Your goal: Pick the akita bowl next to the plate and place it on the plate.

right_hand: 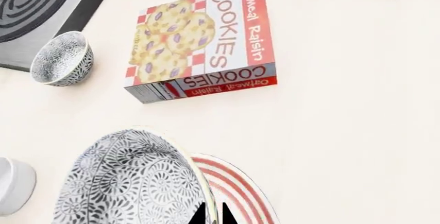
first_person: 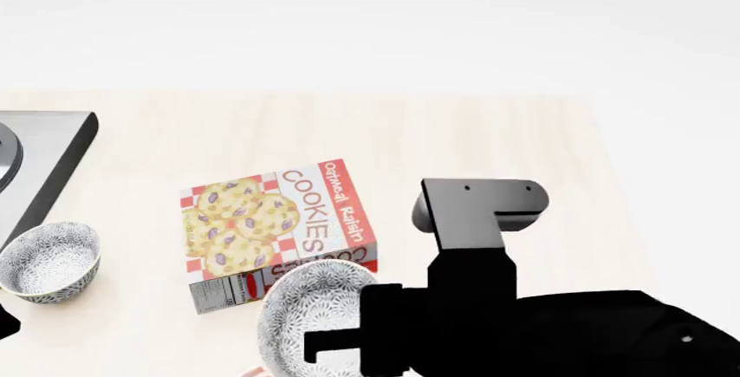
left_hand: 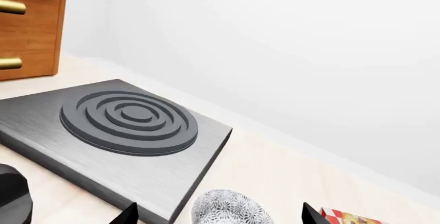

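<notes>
I have the akita bowl [right_hand: 131,183] roughly upright, its mouth facing up, above the plate [right_hand: 237,193]. My right gripper [right_hand: 212,214] has its jaws closed on the bowl's rim. I cannot tell how the left gripper [left_hand: 216,216] stands; a second bowl [first_person: 48,262] sits by it, beside the stove [left_hand: 123,131] and cookie box [first_person: 277,231] on the worktop [first_person: 486,134].

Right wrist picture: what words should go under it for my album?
Gripper pinching a patterned bowl by its rim above a red-ringed plate, cookie box beyond.
</notes>
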`<state>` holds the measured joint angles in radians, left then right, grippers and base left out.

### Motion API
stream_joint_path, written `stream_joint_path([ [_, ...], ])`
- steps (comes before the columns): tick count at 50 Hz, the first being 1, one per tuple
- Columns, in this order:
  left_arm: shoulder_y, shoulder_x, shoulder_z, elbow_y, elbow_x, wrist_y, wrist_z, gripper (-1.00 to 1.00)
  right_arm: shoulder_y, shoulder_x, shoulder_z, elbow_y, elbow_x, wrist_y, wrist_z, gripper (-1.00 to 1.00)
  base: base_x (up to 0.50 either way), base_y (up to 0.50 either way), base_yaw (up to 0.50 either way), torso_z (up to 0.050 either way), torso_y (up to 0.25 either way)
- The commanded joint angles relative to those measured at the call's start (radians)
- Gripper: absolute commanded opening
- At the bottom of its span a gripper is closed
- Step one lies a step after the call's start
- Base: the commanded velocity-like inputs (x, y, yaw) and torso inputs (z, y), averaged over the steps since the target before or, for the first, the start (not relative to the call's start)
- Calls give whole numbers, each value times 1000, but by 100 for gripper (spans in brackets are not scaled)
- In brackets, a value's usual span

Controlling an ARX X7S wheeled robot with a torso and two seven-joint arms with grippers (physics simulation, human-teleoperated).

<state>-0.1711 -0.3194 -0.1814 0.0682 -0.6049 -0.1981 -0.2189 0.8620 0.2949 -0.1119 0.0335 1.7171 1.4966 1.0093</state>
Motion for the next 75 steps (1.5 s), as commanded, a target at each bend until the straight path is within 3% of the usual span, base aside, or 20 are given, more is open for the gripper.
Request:
stream_joint_path([
  [1,-2,-3,2,2,-4,-3,-4,100,-16,12,-21,44,126,-33,50,-100,0,0,0,0,0],
  [16,-2,-6,4,-5,-6,2,-3,100,-58,23,-64,12,149,-35,14,-100,0,0,0,0,0],
  [75,-2,-12,17,-16,-9,19,-9,100,-96,29,-247,26,-171,-132,-325,-100,0,0,0,0,0],
])
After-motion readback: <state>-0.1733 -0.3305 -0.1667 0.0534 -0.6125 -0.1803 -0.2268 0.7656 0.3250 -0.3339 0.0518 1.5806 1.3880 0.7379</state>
